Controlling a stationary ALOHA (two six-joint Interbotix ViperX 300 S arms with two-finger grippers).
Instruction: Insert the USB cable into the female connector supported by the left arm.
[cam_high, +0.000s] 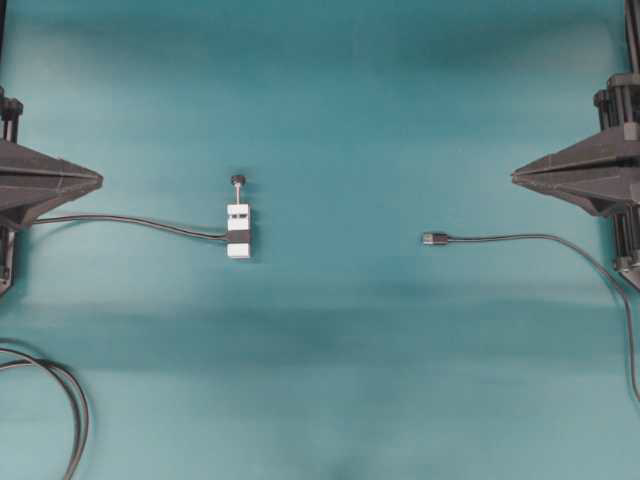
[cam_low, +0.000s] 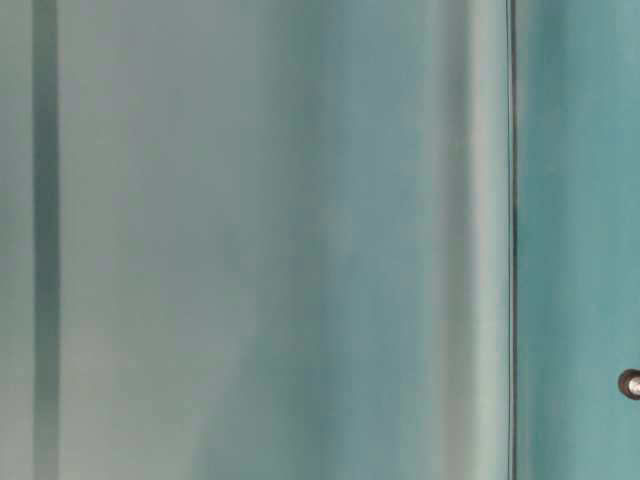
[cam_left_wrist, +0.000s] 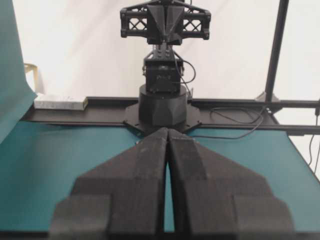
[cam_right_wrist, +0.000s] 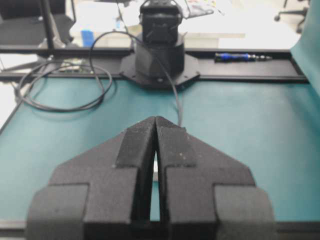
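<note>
Grey USB cable (cam_high: 500, 238) lies lengthwise right of centre, plug aimed left at the female connector (cam_high: 238, 231); we see right gripper (cam_high: 516, 178) nearer, left gripper (cam_high: 100, 180) far, both pressed together, empty.

A: What lies on the table (cam_high: 330, 380)?
B: The female connector (cam_high: 238, 231) left of centre, the USB cable (cam_high: 520, 240) right, well apart.
A: And the grippers?
B: Left gripper (cam_high: 100, 180) at the left edge, right gripper (cam_high: 514, 178) opposite.

The teal table (cam_high: 330, 90) carries the female connector (cam_high: 238, 231) left of centre, the USB cable (cam_high: 520, 240) at right, and looped black cables (cam_high: 70, 400) near-left.
</note>
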